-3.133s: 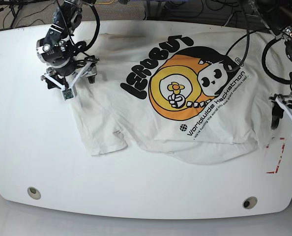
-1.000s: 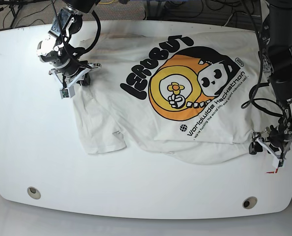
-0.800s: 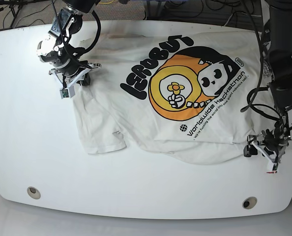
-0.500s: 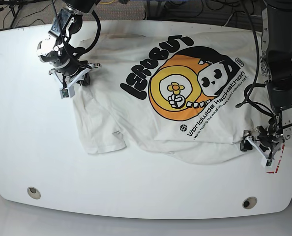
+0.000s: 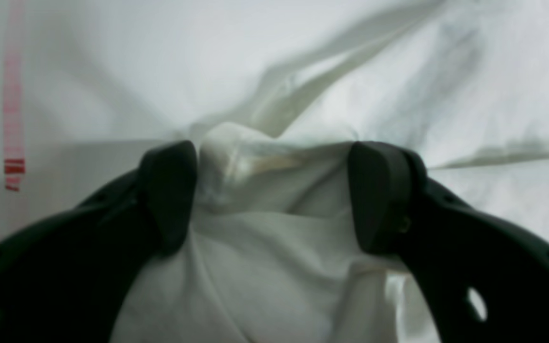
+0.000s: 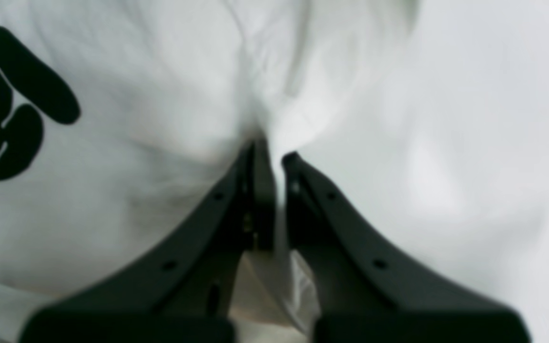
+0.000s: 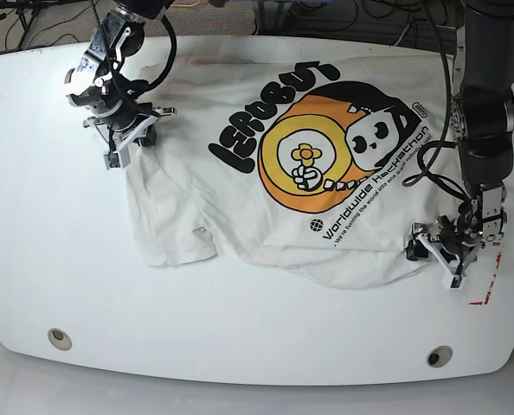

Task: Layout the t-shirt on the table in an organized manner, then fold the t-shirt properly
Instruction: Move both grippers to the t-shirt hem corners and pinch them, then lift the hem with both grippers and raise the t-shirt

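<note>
The white t-shirt [image 7: 240,207] lies print-up across the table [image 7: 32,242], with black lettering and an orange graphic. Its lower left part is rumpled and folded under. My right gripper [image 7: 123,143] is at the shirt's far left corner. In the right wrist view the right gripper [image 6: 274,157] is shut on a thin pinch of the t-shirt [image 6: 136,143]. My left gripper [image 7: 434,251] is at the shirt's lower right hem. In the left wrist view the left gripper [image 5: 274,190] is open, with its jaws wide apart and a bunched fold of the t-shirt [image 5: 398,71] between them.
Red tape marks [image 7: 486,285] lie just right of the left gripper and show in the left wrist view [image 5: 13,119]. Two round holes [image 7: 60,338] [image 7: 440,356] sit near the table's front edge. Cables hang behind the far edge.
My left gripper came down to the lower right hem and slid left, bunching fabric between its jaws. The shirt shifted slightly left. The right gripper stayed shut and moved slightly up.
</note>
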Motion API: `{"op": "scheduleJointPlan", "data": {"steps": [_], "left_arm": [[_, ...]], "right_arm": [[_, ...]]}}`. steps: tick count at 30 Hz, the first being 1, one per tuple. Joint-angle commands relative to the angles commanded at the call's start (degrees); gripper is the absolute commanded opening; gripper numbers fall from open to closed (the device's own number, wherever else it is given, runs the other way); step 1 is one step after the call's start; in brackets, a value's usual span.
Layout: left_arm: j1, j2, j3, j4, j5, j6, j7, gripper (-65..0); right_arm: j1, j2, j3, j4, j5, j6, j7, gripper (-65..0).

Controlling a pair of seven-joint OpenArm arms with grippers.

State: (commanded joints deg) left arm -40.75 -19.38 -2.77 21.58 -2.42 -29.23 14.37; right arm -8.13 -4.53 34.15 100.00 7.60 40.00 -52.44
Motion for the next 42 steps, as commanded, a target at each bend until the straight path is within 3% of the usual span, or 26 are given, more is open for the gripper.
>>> {"op": "scheduleJointPlan", "data": {"steps": [1, 5, 7, 10, 14, 20, 26, 31, 42], "left_arm": [[0.0, 0.0, 0.0, 0.0, 0.0, 0.0, 0.0, -36.0], [0.0, 0.0, -0.3, 0.3, 0.0, 0.3, 0.0, -59.7], [0.0, 0.0, -0.3, 0.5, 0.0, 0.3, 0.1, -65.0], [0.0, -0.2, -0.8, 0.9, -0.2, 0.0, 0.2, -65.0], [1.8, -1.1, -7.5, 7.1, -0.2, -0.2, 1.3, -65.0], [6.9, -2.2, -15.3, 24.4, -0.2, -0.4, 11.1, -65.0], [11.3, -2.1, -18.8, 41.1, -0.2, -4.3, 19.0, -65.0], [12.0, -1.9, -22.6, 50.5, -0.1, -5.5, 25.7, -65.0], [11.6, -1.8, -25.9, 61.7, -0.1, -6.2, 31.7, -65.0]], "right_arm": [[0.0, 0.0, 0.0, 0.1, 0.0, 0.0, 0.0, -65.0], [-0.1, 0.0, 0.0, 0.2, 0.0, 0.0, 0.0, -65.0], [-0.2, 0.0, 0.0, 0.7, 0.0, 0.0, 0.0, -65.0], [-1.1, 0.0, -0.1, 3.6, -0.1, 0.0, -0.1, -65.0], [-2.1, -0.1, -1.4, 8.4, -0.1, 0.0, -0.2, -65.0], [-4.0, 0.4, -2.9, 14.6, -0.4, 0.0, -1.1, -65.0], [-4.3, 0.4, -2.9, 16.3, -0.2, 0.0, -2.6, -65.0], [-3.9, 0.6, -3.0, 16.4, -0.3, 0.0, -2.6, -65.0], [1.6, 5.4, -7.1, 16.2, -0.4, 0.0, -4.7, -65.0]]}}
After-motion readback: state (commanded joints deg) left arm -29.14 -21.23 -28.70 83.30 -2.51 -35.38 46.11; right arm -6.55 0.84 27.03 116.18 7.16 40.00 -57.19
